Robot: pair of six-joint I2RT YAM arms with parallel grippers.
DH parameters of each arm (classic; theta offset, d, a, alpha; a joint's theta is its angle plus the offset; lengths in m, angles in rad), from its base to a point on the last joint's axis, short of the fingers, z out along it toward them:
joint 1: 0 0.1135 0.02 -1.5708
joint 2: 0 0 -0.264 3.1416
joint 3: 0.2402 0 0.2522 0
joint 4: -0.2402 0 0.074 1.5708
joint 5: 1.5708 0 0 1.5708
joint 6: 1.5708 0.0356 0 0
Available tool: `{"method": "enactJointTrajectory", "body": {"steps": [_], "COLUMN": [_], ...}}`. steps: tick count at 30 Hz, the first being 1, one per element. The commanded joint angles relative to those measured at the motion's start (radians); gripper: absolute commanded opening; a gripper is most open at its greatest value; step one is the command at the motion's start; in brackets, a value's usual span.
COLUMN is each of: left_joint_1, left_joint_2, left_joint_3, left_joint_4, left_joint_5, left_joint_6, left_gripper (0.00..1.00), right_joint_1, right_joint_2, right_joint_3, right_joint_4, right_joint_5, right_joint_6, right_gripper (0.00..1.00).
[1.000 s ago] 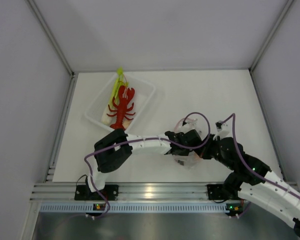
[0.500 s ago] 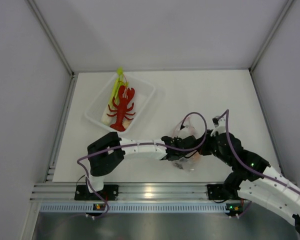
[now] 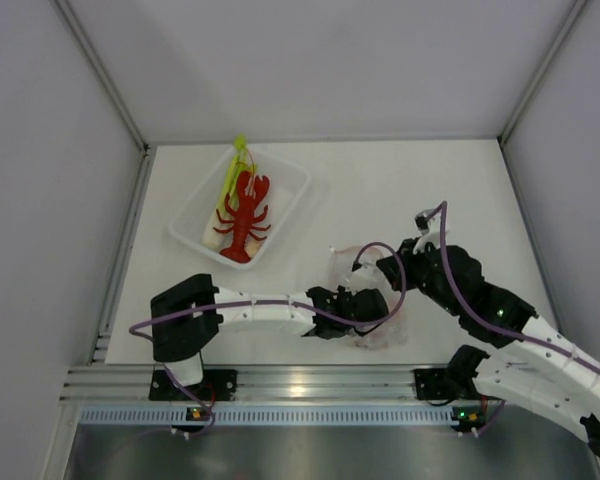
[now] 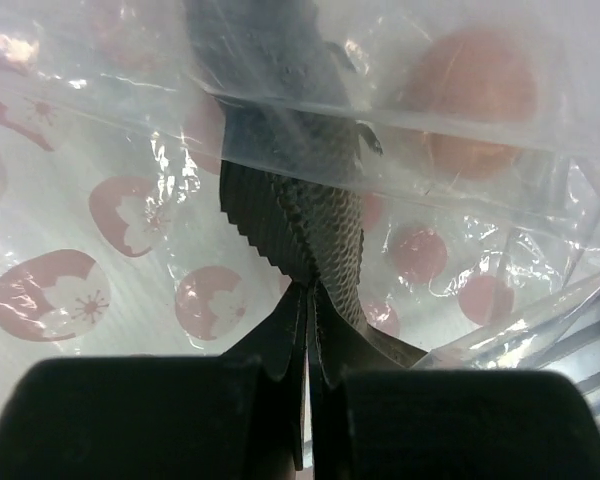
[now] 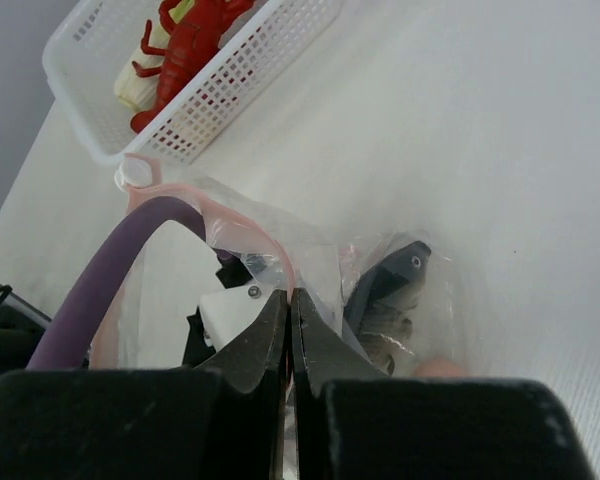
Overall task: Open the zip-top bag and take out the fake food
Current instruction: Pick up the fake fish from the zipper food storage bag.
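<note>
- The left gripper (image 4: 308,320) has its fingers pinched together, apparently on the tail end of the grey fish (image 4: 290,190) inside the zip-top bag (image 4: 130,150); the hold looks thin, so the draw should be slow and straight back along the fish toward the mouth
- The right gripper (image 5: 288,315) is closed tight on the bag's pink zip strip (image 5: 270,235); it should hold that rim up and steady, so the film does not drag out with the fish
- My worry is plastic caught between fingers and fish, which would lift the whole bag
- The bag lies on the table (image 3: 430,190) between the two arms, towards the near edge; the pinkish round piece (image 4: 470,100) sits in it just beyond the fish, not yet fetched
- Only the left wrist view shows the pinch on the scales and a fold of film across the fish; only the right wrist view shows the fish's head and the rim grip
- The top view hides both sets of fingertips but gives the layout: the tray (image 5: 270,70) stands well apart at the far left, with the red lobster (image 5: 195,35) and leek (image 5: 132,90) already in it
</note>
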Motion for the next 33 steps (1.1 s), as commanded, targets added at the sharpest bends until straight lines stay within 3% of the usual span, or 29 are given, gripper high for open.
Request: {"method": "enactJointTrajectory", "body": {"steps": [1, 9, 22, 33], "left_joint_1": [-0.018, 0.011, 0.053, 0.073], "left_joint_2": [-0.08, -0.196, -0.391, -0.459], "left_joint_3": [-0.032, -0.054, -0.141, -0.106], "left_joint_4": [0.011, 0.031, 0.06, 0.07], "left_joint_5": [-0.052, -0.096, -0.116, -0.3], "left_joint_6": [0.037, 0.097, 0.133, 0.131], "left_gripper": [0.0, 0.0, 0.0, 0.0], "right_joint_1": [-0.005, -0.005, -0.005, 0.003], "right_joint_2": [0.039, 0.142, 0.268, 0.244], "right_joint_3": [0.069, 0.092, 0.146, 0.062], "right_joint_4": [0.09, 0.073, 0.036, 0.225], "right_joint_5": [0.005, -0.11, 0.117, -0.119], "right_joint_6": [-0.07, -0.11, -0.124, -0.114], "right_gripper": [0.0, 0.0, 0.0, 0.0]}}
